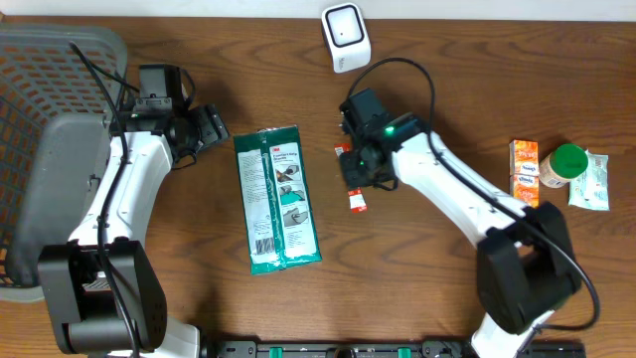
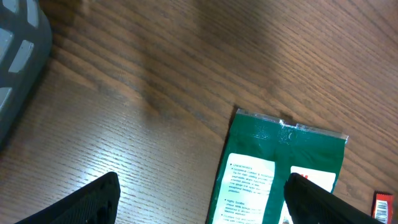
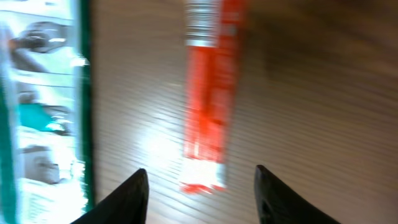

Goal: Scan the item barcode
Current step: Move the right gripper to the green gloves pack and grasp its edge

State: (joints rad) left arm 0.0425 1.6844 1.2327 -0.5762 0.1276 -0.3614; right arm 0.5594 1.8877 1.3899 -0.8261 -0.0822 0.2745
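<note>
2 right gripper (image 3: 199, 175) fingers stand apart, gripping nothing; the red packet (image 3: 208, 93) lies on the table (image 3: 323, 124) just ahead between them, blurred, its top cut off. Left gripper (image 2: 202, 183) gapes wide.

green packet (image 1: 277, 199), red tube (image 3: 208, 93)

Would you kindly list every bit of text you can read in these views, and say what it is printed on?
"3M": what the red logo at the top of the green pack seems to read, barely legible.
Green pack's white label: print too small to read.
Red item: barcode at one end, lettering blurred.
Orange boxes: labels too small to read.
</note>
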